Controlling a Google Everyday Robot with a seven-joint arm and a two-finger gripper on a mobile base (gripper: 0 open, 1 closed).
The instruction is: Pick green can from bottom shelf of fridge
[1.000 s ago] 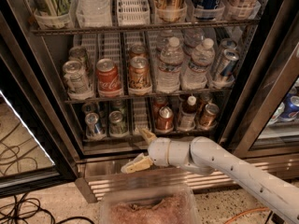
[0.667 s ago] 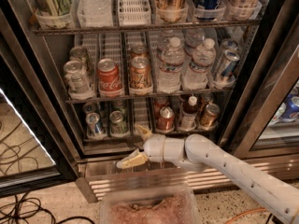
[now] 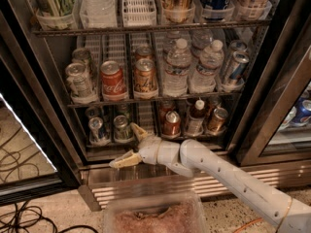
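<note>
Two small cans stand at the left end of the bottom shelf (image 3: 99,143): a blue-and-silver can (image 3: 97,128) and, just right of it, the green can (image 3: 121,127), upright in its lane behind the front rail. Over the last second the gripper (image 3: 122,145) has slid leftward and slightly up, so it now sits directly before the green can rather than off to its right. It is spread wide and holds nothing. The upper fingertip (image 3: 133,127) lies by the can's right side, touching or just clear, I cannot tell which. The lower one hangs below the rail, over the steel base grille (image 3: 97,178). Further right, a copper-red can (image 3: 171,123) and a small bottle (image 3: 196,118) stand clear of the arm. The shift reads as lining up: the reach looks nearly aimed, but the can is not yet between the jaws, so the grasp remains to be made.
</note>
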